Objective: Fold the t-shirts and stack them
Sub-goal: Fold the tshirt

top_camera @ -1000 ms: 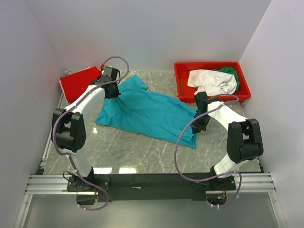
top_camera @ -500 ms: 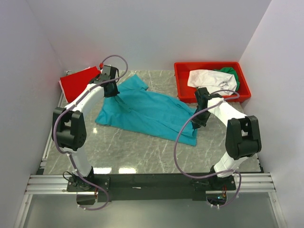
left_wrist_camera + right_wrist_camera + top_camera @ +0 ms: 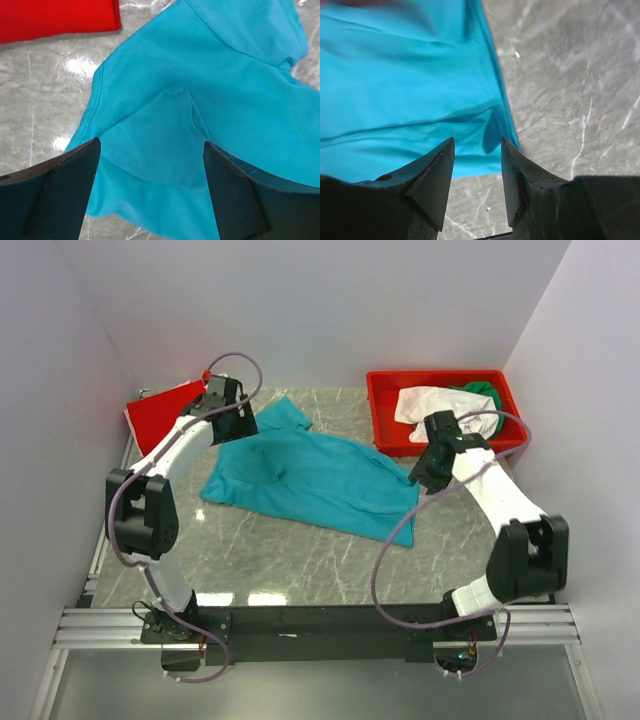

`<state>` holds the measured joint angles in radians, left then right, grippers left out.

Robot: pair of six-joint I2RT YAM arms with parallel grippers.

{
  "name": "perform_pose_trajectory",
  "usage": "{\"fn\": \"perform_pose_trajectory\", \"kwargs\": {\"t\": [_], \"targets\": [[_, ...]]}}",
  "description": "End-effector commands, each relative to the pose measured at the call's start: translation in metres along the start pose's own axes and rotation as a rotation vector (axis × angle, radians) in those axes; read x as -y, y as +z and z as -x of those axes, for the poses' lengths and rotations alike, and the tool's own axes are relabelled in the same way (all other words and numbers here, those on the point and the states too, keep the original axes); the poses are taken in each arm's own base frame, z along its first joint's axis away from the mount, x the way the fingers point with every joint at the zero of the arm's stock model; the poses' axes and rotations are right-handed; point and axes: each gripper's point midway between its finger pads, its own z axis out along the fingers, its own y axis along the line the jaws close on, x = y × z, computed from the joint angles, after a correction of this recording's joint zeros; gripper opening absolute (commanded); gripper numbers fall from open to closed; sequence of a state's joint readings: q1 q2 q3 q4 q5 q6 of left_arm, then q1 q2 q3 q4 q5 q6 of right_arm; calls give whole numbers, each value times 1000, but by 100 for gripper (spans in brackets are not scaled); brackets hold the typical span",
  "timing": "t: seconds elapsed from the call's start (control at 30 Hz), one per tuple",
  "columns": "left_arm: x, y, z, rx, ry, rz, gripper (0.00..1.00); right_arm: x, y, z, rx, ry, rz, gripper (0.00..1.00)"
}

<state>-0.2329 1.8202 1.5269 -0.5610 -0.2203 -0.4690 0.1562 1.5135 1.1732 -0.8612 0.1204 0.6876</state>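
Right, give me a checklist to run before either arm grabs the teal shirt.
1. Check left gripper is open: ok, spread above the teal t-shirt.
2. Check right gripper is open: ok, over the shirt's edge.
3. Check no cloth is pinched: ok, both hold nothing.
4. Check teal t-shirt lies flat: not ok, creased under the left gripper.
5. Check red t-shirt is out of the way: ok, apart at the table's left rear.
6. Check white t-shirt and green t-shirt are contained: ok, in the red bin.
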Motion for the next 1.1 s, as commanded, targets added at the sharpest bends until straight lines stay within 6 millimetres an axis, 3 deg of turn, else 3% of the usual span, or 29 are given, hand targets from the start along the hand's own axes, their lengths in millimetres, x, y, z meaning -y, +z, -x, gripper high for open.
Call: {"fn": "perform_pose_trajectory", "kwargs": {"t": [0.0,0.17,0.3,0.47,0.67,0.87,1.07], "targets": [[-2,-29,3,39,-43,-58,89,-2,-33,24,135,-11,64,50],[-12,-36,-33,-16,-79,-76,90,-16,-28,-18,19,-51,232,49],[-37,-35,-67,-78,-102,-4,90,-4,-6,-52,-60,-34,225,49],[-78,-40,-82,-75,-156,75,89,9,7,-78,-127,-16,206,49],[-111,-33,-103,-130,-242,102,79,22,12,-92,-158,6,164,49],[-126,-16,-114,-149,-325,93,65,23,16,-99,-170,33,172,48],[-126,-3,-112,-144,-350,76,56,32,22,-109,-194,49,143,48]]}}
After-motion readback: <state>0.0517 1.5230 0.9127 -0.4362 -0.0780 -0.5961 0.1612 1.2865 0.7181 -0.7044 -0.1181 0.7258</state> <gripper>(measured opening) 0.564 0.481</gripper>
